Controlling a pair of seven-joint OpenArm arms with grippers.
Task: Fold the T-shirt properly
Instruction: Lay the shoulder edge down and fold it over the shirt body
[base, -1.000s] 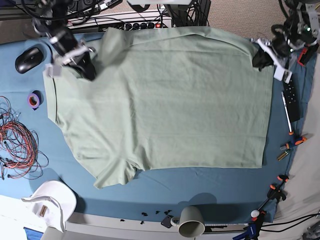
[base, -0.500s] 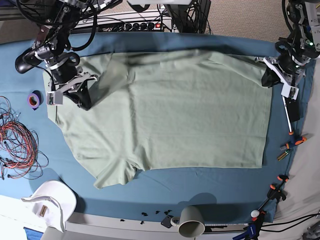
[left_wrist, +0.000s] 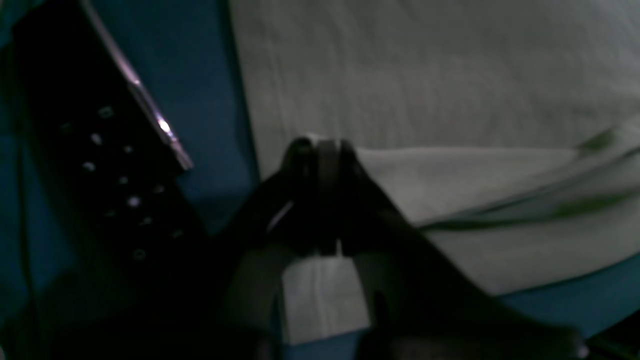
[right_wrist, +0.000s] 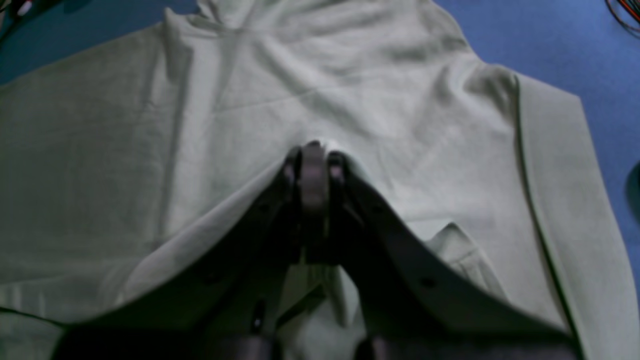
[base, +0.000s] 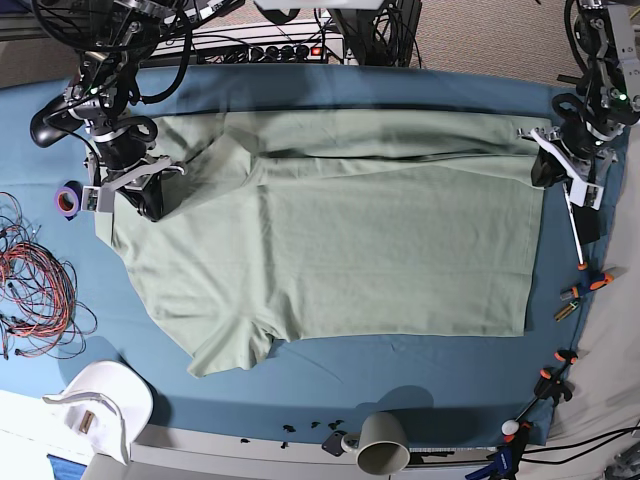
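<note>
Our left claw (left_wrist: 320, 150) is clamped on the edge of the T-shirt (base: 340, 230), its dark fingers (left_wrist: 300, 165) pressed together with a fold of pale green cloth pinched between them; just beside it in the left wrist view lies a black remote (left_wrist: 100, 165) on the blue cloth. Our right claw (right_wrist: 312, 152) is likewise pinched tight on a raised ridge of the same fabric near the collar end, with a sleeve lying off to one side. From the base view, the T-shirt lies spread across the blue-covered worktop (base: 420, 385), its far edge folded over toward the middle between the two claws. Nearer the front edge stand a grey mug (base: 382, 443) and a white object (base: 105, 400); at the side lie tangled red wires (base: 35, 290), a purple tape roll (base: 68, 200) and, farther back, a black mouse (base: 50, 122).
</note>
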